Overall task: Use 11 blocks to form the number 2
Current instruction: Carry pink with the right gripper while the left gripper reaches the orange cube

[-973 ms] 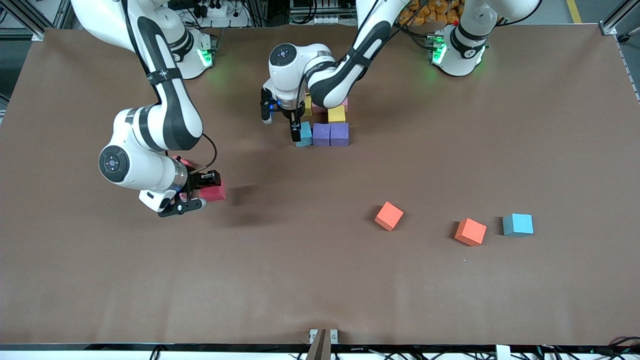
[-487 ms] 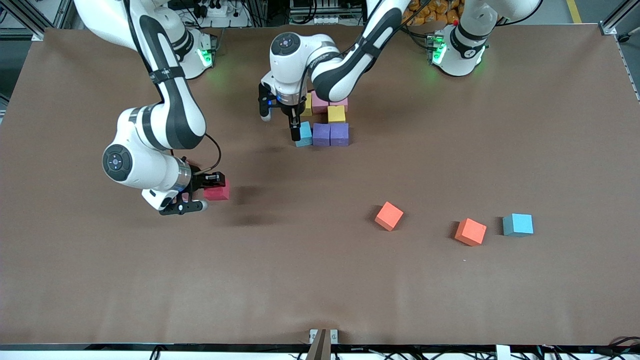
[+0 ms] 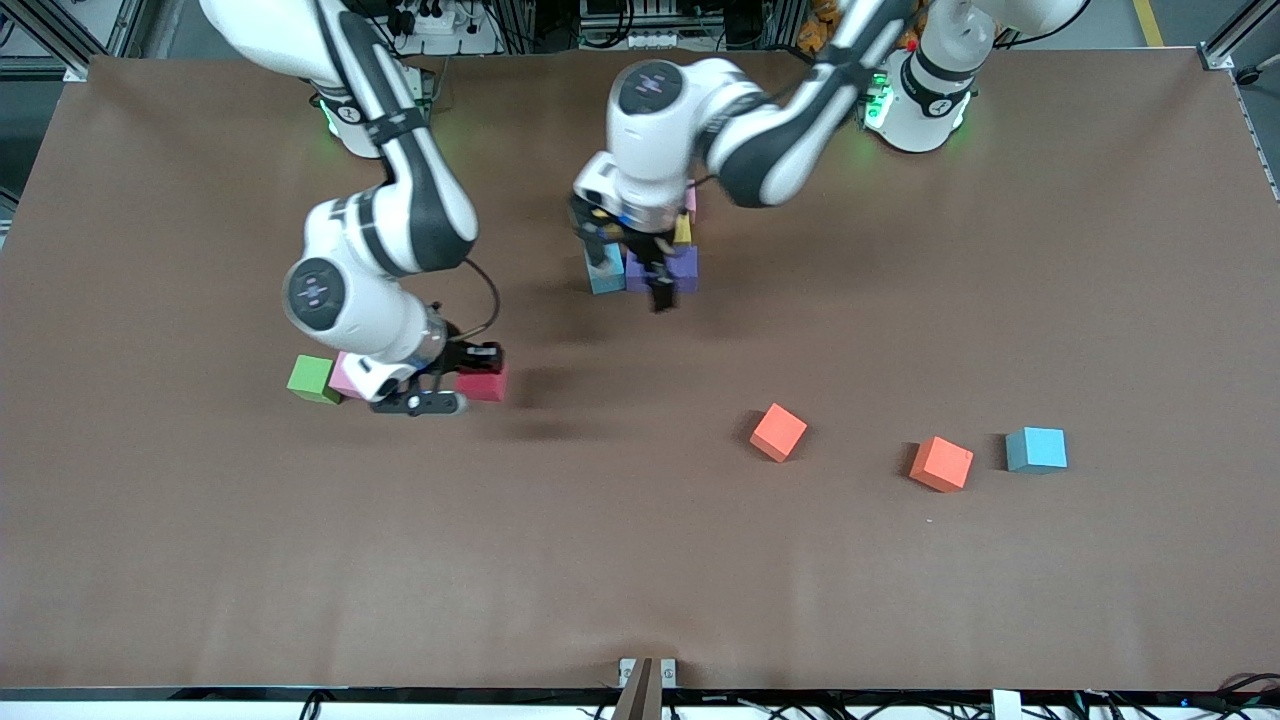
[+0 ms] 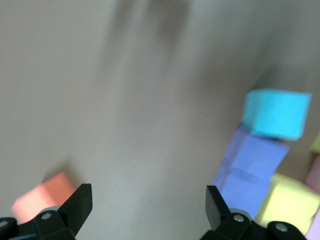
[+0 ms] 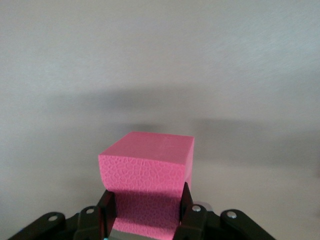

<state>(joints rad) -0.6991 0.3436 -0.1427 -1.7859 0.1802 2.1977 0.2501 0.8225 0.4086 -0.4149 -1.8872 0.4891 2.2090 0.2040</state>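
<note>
The right gripper, left of centre in the front view, carries a red block above the brown table, its fingers clamped tight on the cube's sides. The right wrist view shows that foam close up: matte, finely pebbled, square-edged, its shadow lying on the cloth below. Just beside the right arm's wrist, a green block and a pink block sit touching on the table.

Upper centre, the left gripper hangs over the part-built number 2, fingers spread wide and empty. The arm's white wrist covers much of the digit. What shows is a light blue block and purple blocks in the row lowest in the frame, a sliver of a yellow block above them and a pink edge higher up; the rest is hidden. The left wrist view catches the same cluster, blurred: blue, purple, yellow, packed edge to edge.

Lower right of the frame, three loose cubes lie apart: a turned orange block, a second orange one, and another light blue block toward the left arm's end.
</note>
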